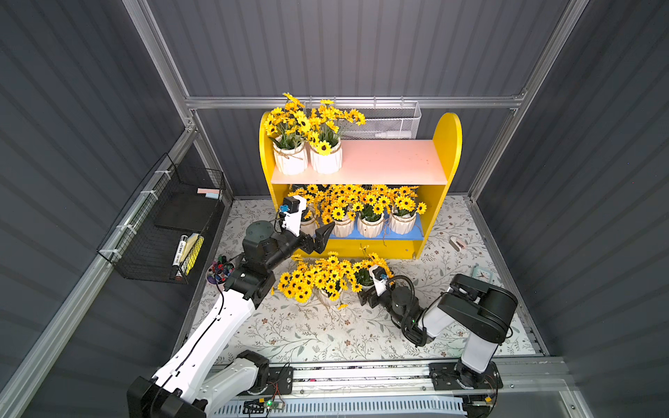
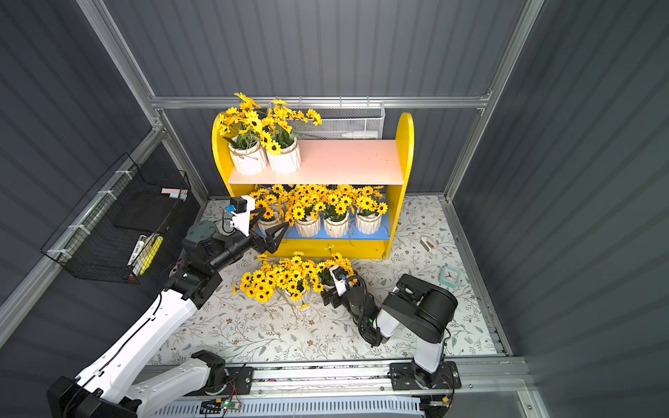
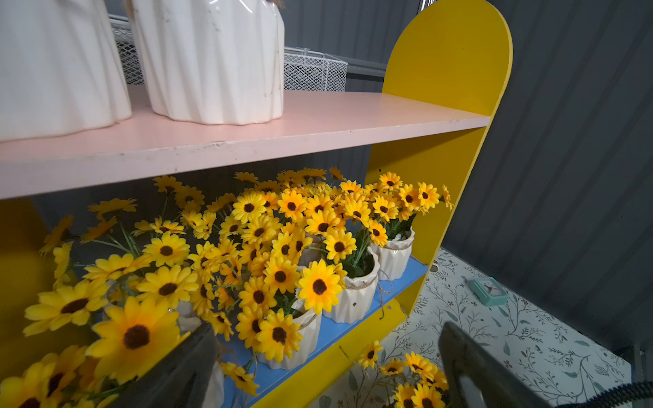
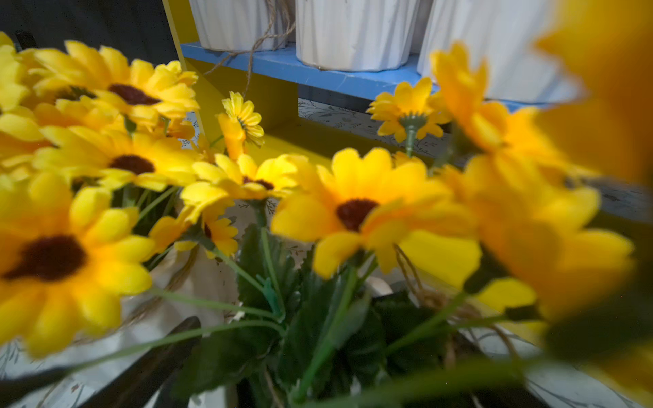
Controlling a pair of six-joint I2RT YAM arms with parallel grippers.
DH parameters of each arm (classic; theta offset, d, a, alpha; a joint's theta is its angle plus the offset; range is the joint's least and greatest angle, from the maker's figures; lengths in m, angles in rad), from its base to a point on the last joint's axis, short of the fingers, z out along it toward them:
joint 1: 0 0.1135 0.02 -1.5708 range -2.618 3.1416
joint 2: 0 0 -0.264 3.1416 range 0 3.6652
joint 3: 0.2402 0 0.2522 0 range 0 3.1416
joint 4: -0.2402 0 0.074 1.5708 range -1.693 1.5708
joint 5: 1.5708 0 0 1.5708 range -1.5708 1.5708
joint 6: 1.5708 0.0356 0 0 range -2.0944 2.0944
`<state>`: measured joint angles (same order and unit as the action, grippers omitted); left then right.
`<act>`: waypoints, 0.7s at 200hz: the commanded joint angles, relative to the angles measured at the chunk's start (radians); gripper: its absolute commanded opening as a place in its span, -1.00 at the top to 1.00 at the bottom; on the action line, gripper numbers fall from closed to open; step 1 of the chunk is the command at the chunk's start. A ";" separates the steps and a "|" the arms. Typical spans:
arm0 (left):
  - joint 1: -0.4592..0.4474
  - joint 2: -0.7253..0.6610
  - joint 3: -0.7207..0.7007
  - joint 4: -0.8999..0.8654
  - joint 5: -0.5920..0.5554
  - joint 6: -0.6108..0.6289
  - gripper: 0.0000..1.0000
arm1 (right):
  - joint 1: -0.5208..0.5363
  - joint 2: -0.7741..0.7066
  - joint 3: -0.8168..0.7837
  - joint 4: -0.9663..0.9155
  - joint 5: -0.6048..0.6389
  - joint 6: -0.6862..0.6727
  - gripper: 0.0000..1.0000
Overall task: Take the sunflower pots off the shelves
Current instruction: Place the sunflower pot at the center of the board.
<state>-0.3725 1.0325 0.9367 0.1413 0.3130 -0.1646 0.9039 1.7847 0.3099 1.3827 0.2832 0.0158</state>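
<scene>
Both top views look steeply down on the shelves [image 1: 391, 159]; each wrist camera faces them low and close.

1. The pink board [image 1: 391, 159] is carrying two pots [image 1: 291, 163].
2. The blue board [image 1: 418, 232] is holding four pots [image 1: 370, 226] in a row.
3. The mat [image 1: 325, 336] is bearing the shelves [image 1: 449, 144], three more pots [image 1: 331, 295], a clock [image 1: 483, 274].

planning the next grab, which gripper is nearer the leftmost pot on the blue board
Left. The left gripper: open jaws at that sunflower pot. The right gripper: down by the pots on the table.
</scene>
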 commanded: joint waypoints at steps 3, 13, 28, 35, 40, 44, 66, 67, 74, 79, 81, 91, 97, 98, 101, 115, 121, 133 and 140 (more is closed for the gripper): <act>-0.005 0.004 0.005 0.007 0.017 0.008 -0.99 | 0.008 -0.047 -0.037 0.031 0.062 -0.030 -0.98; -0.004 0.004 0.005 0.008 0.021 0.007 -0.99 | 0.007 -0.074 -0.049 0.023 0.078 -0.010 -0.98; -0.005 0.008 0.006 0.012 0.026 0.003 -0.99 | 0.011 -0.112 -0.050 -0.023 0.017 -0.017 -0.98; -0.005 0.010 0.006 0.011 0.029 0.002 -0.99 | 0.019 -0.133 -0.057 -0.044 0.028 -0.014 -0.98; -0.005 0.011 0.007 0.012 0.032 0.001 -0.99 | 0.022 -0.150 -0.067 -0.062 0.049 0.001 -0.98; -0.005 0.012 0.007 0.011 0.035 -0.001 -0.99 | 0.024 -0.164 -0.075 -0.080 0.058 0.012 -0.98; -0.005 0.016 0.005 0.019 0.052 -0.012 -0.99 | 0.034 -0.261 -0.124 -0.205 0.063 0.069 -0.98; -0.005 0.017 0.006 0.020 0.053 -0.014 -0.99 | 0.036 -0.267 -0.126 -0.211 0.065 0.071 -0.98; -0.005 0.018 0.008 0.023 0.061 -0.017 -0.99 | 0.043 -0.306 -0.140 -0.248 0.079 0.107 -0.98; -0.005 0.020 0.007 0.024 0.065 -0.019 -0.99 | 0.047 -0.336 -0.147 -0.288 0.076 0.126 -0.98; -0.005 0.021 0.009 0.024 0.068 -0.018 -0.99 | 0.048 -0.346 -0.147 -0.304 0.075 0.132 -0.98; -0.005 0.023 0.010 0.023 0.072 -0.022 -0.99 | 0.065 -0.404 -0.140 -0.409 0.076 0.155 -0.98; -0.005 0.021 0.010 0.024 0.074 -0.023 -0.99 | 0.078 -0.434 -0.135 -0.469 0.083 0.170 -0.98; -0.005 0.021 0.011 0.023 0.074 -0.023 -0.99 | 0.080 -0.439 -0.134 -0.477 0.085 0.174 -0.98; -0.005 0.020 0.010 0.024 0.077 -0.023 -0.99 | 0.085 -0.452 -0.134 -0.503 0.089 0.187 -0.98; -0.005 0.011 0.009 0.023 0.075 -0.019 -0.99 | 0.106 -0.517 -0.156 -0.564 0.084 0.241 -0.98; -0.005 0.005 0.007 0.023 0.073 -0.018 -0.99 | 0.116 -0.541 -0.167 -0.582 0.084 0.258 -0.98; -0.004 -0.003 0.004 0.025 0.070 -0.016 -0.99 | 0.132 -0.605 -0.180 -0.643 0.105 0.310 -0.98; -0.005 -0.006 0.005 0.025 0.070 -0.016 -0.99 | 0.136 -0.633 -0.184 -0.680 0.107 0.349 -0.98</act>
<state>-0.3725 1.0492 0.9367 0.1421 0.3664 -0.1761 1.0172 1.2407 0.1539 0.9005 0.3519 0.2142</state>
